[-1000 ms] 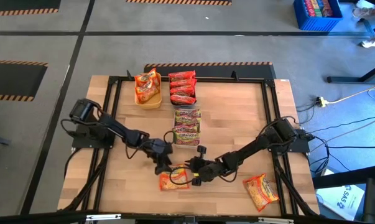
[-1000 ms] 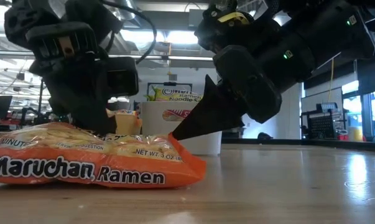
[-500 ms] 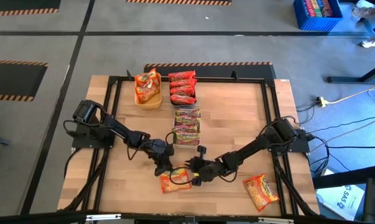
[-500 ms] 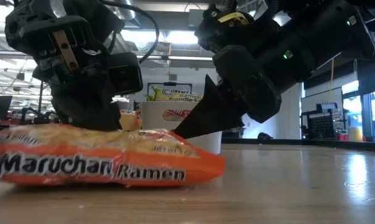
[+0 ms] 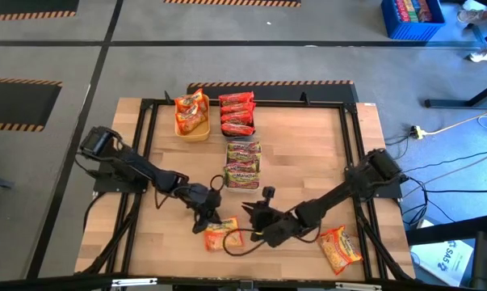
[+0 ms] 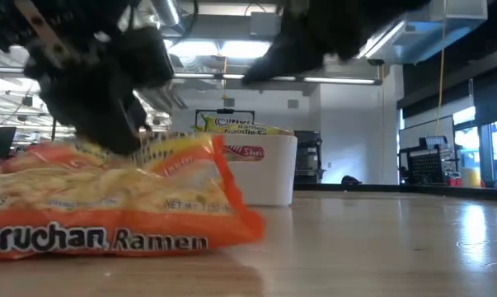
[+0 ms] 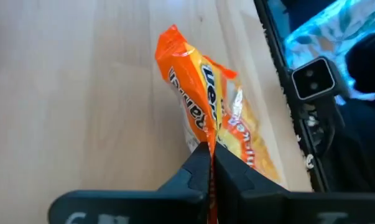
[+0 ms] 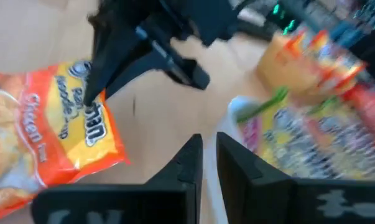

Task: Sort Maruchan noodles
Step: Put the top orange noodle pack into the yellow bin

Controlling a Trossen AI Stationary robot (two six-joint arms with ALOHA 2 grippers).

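While the left end effector point(image 5: 208, 225) pinches one edge of the orange crinkly plastic ramen packet point(image 5: 220, 237), its fingers closed flat on the wrapper, the packet sits near the middle of the worktop point(image 5: 308, 153) front edge, that corner raised. The right end effector point(image 5: 258, 232) hangs just beside the packet's opposite side, fingers narrowly parted and empty. The orange packets in the yellow tray point(image 5: 192, 115) lie toward the far-left corner, so the left arm has the shorter carry.

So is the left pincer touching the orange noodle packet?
Touching. The left wrist view shows the left pincer pinched shut on the orange packet's edge.
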